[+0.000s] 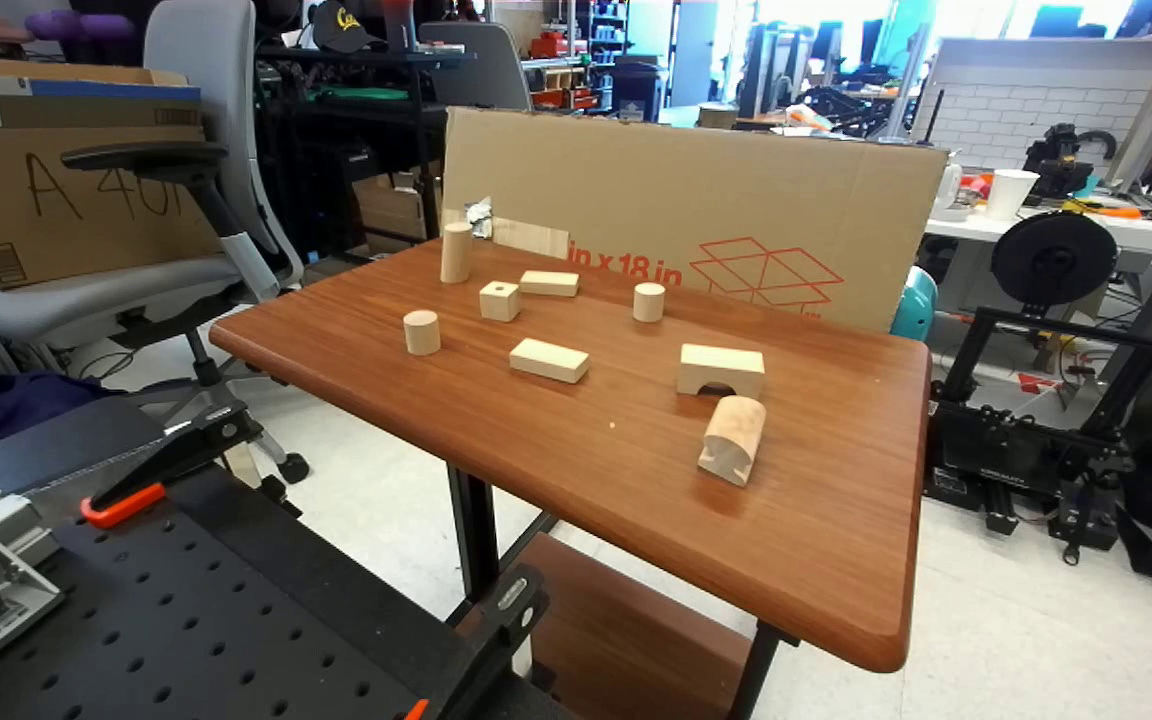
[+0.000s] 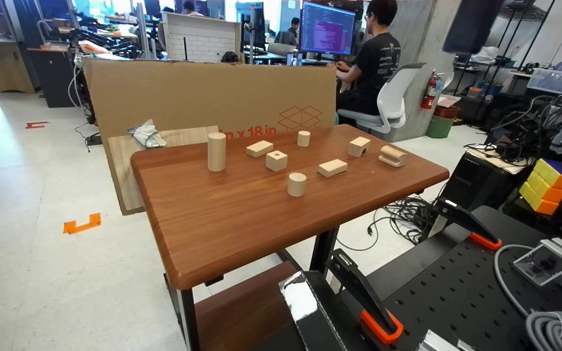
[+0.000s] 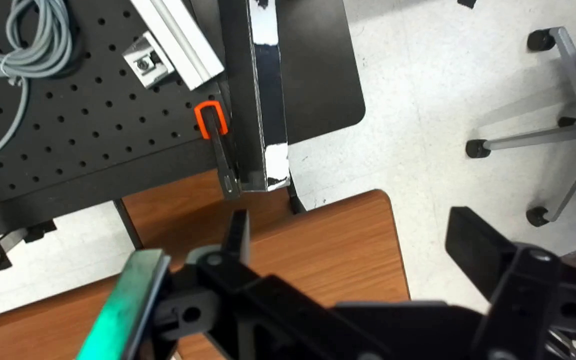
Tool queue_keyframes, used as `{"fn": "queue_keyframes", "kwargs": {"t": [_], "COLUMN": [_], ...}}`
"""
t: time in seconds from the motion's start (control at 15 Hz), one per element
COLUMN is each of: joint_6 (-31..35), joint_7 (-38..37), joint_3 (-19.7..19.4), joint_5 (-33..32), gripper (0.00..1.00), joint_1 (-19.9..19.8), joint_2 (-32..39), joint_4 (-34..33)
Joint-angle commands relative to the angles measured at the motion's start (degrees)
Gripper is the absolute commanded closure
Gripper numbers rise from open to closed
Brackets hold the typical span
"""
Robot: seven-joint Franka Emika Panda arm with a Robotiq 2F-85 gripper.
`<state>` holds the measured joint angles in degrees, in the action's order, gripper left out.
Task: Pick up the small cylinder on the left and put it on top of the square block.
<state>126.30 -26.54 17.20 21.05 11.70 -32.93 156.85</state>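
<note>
On the worktop (image 1: 826,530), the small cylinder (image 1: 422,334) stood upright, set in from the long edge facing the bench (image 3: 118,182), with bare wood all round it. The square block (image 1: 499,304) sat near it, farther from that edge, a strip of wood between the 2. A flat block (image 1: 550,285) lay just beyond the square block, and a tall cylinder (image 2: 216,153) rose toward the short end; a 2nd flat block (image 2: 332,168) lay near the small cylinder, toward the arch (image 1: 721,362). In both exterior views a cardboard sheet (image 2: 203,92) stood along the far edge, past the far cylinder (image 2: 304,139). In an exterior view a broad open stretch ran from the small cylinder to the worktop's near corner (image 2: 181,278). In the wrist view the jaws pointed down, wide apart, 1 against wood and the other against the floor (image 3: 393,100), the worktop's end edge showing between them
</note>
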Motion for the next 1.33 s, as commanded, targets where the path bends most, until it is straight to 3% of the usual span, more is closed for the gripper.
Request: {"fn": "queue_keyframes", "kwargs": {"t": [0.0, 0.53, 0.87, 1.27], "joint_6": [8.3, 22.4, 23.0, 24.3], "joint_7": [3.1, 1.4, -0.2, 0.1], "joint_3": [0.2, -0.6, -3.2, -7.4], "joint_5": [-4.3, -14.8, -19.5, -22.7], "gripper": [0.00, 0.00, 0.00, 0.00], "joint_1": [-1.7, -4.7, -6.9, -6.3], "joint_2": [7.3, 21.9, 29.3, 37.0], "joint_4": [-1.7, -4.9, -9.1, -14.1]}}
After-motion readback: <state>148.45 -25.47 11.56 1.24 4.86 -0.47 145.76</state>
